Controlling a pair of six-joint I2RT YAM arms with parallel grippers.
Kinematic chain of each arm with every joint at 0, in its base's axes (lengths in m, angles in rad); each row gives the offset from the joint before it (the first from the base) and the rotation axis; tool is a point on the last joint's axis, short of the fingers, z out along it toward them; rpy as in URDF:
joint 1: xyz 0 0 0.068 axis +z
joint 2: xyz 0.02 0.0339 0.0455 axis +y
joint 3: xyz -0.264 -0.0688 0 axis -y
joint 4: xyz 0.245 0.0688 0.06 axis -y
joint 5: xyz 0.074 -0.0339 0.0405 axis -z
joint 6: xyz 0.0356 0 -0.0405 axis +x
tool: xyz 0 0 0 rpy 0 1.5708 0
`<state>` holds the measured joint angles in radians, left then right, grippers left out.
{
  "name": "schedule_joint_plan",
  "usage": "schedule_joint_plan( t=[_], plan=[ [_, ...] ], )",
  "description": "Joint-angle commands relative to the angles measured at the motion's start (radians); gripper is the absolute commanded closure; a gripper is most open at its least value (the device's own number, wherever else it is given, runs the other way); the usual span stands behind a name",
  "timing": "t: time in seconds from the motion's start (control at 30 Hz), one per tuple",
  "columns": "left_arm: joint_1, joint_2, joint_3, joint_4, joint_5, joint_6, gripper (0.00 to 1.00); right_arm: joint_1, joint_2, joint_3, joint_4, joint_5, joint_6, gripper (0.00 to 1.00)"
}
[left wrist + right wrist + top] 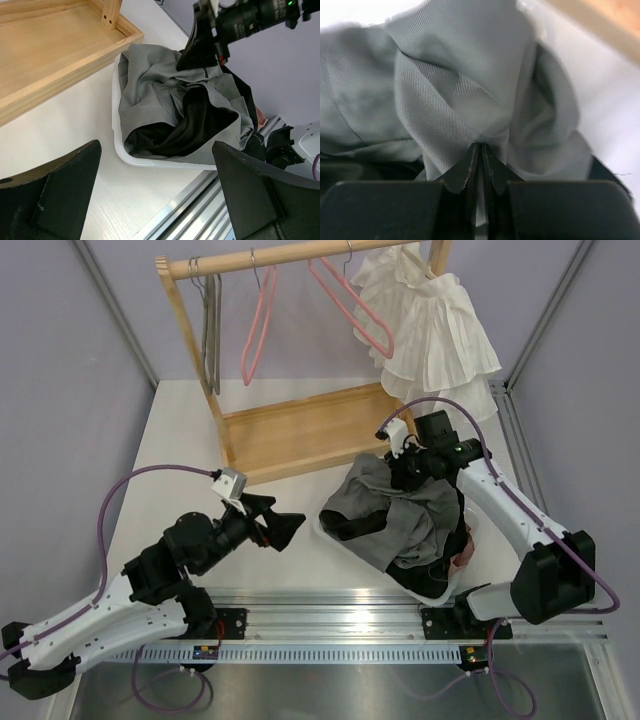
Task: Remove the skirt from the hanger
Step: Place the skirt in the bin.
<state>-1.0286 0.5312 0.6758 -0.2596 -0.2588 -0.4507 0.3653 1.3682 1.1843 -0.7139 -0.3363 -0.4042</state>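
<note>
Reaching forward from its base at the near right, the right arm bends at the elbow and tips the right gripper [405, 465] down into a white bin [338, 543], where a grey garment [395, 505] lies heaped. The left arm stretches high over the table [180, 440]. The left gripper [285, 528] is spread wide, holds nothing, and points at the bin from just short of it. A white frilled skirt [430, 325] hangs at the right end of the wooden rack [290, 435], beside two bare pink hangers [258, 330].

From the left wrist, the wide-apart fingers [60, 195] frame the bin, and the right gripper's tip presses into the grey cloth on the far side.

From the right wrist, the jaws stand nearly together, pinching a raised fold of that cloth.
</note>
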Motion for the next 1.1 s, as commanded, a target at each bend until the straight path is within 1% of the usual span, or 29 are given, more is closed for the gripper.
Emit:
schedule_joint_plan(
  t=[0.0, 0.1, 0.23, 0.3, 0.37, 0.4, 0.47, 0.5, 0.6, 0.63, 0.67, 0.7, 0.77, 0.83, 0.9, 0.93, 1.0, 1.03, 1.07],
  plan=[
    [0.001, 0.000, -0.013, 0.068, -0.019, -0.005, 0.02, 0.018, 0.075, -0.055, -0.047, -0.012, -0.082, 0.89],
    [0.001, 0.003, -0.018, 0.072, -0.022, -0.005, 0.02, 0.047, 0.103, -0.112, -0.096, 0.017, -0.130, 0.89],
    [0.001, 0.003, -0.030, 0.082, -0.025, -0.006, 0.01, 0.050, 0.117, -0.155, -0.107, 0.023, -0.153, 0.89],
    [0.001, 0.003, -0.036, 0.083, -0.025, -0.011, 0.01, 0.050, 0.097, -0.152, -0.107, 0.039, -0.154, 0.89],
    [0.001, 0.001, -0.036, 0.079, -0.025, -0.013, 0.01, 0.050, 0.065, -0.112, -0.120, 0.054, -0.153, 0.87],
    [0.001, 0.000, -0.035, 0.077, -0.025, -0.016, 0.01, 0.049, 0.028, -0.085, -0.155, 0.054, -0.154, 0.84],
    [0.001, -0.005, -0.033, 0.074, -0.028, -0.014, 0.01, 0.049, -0.009, 0.029, -0.209, 0.049, -0.173, 0.82],
    [0.001, -0.010, -0.030, 0.072, -0.031, -0.013, 0.01, 0.044, -0.035, 0.125, -0.276, 0.037, -0.183, 0.77],
    [0.001, -0.013, -0.027, 0.072, -0.031, -0.011, 0.01, 0.040, -0.069, 0.276, -0.404, 0.013, -0.235, 0.67],
    [0.001, -0.013, -0.027, 0.075, -0.031, -0.013, 0.01, 0.040, -0.072, 0.367, -0.430, 0.010, -0.255, 0.62],
    [0.001, -0.013, -0.028, 0.080, -0.030, -0.016, 0.01, 0.040, -0.075, 0.408, -0.449, 0.006, -0.262, 0.60],
    [0.001, -0.010, -0.030, 0.083, -0.027, -0.017, 0.01, 0.038, -0.078, 0.485, -0.473, 0.010, -0.263, 0.59],
    [0.001, -0.008, -0.033, 0.091, -0.022, -0.020, 0.01, 0.038, -0.074, 0.559, -0.476, 0.014, -0.248, 0.54],
    [0.001, -0.005, -0.035, 0.092, -0.016, -0.023, 0.01, 0.028, -0.058, 0.654, -0.434, 0.045, -0.204, 0.51],
    [0.001, -0.004, -0.033, 0.089, -0.014, -0.026, 0.01, 0.015, -0.032, 0.711, -0.366, 0.077, -0.177, 0.48],
    [0.001, -0.004, -0.032, 0.085, -0.013, -0.029, 0.01, -0.014, -0.020, 0.771, -0.340, 0.083, -0.144, 0.47],
    [0.001, -0.007, -0.028, 0.076, -0.013, -0.032, 0.01, -0.061, 0.025, 0.837, -0.280, 0.063, -0.107, 0.45],
    [0.001, -0.008, -0.027, 0.072, -0.014, -0.034, 0.01, -0.090, 0.046, 0.913, -0.262, 0.053, -0.064, 0.44],
    [0.001, -0.011, -0.027, 0.071, -0.016, -0.037, 0.01, -0.150, 0.066, 0.951, -0.248, 0.034, -0.041, 0.43]
  ],
)
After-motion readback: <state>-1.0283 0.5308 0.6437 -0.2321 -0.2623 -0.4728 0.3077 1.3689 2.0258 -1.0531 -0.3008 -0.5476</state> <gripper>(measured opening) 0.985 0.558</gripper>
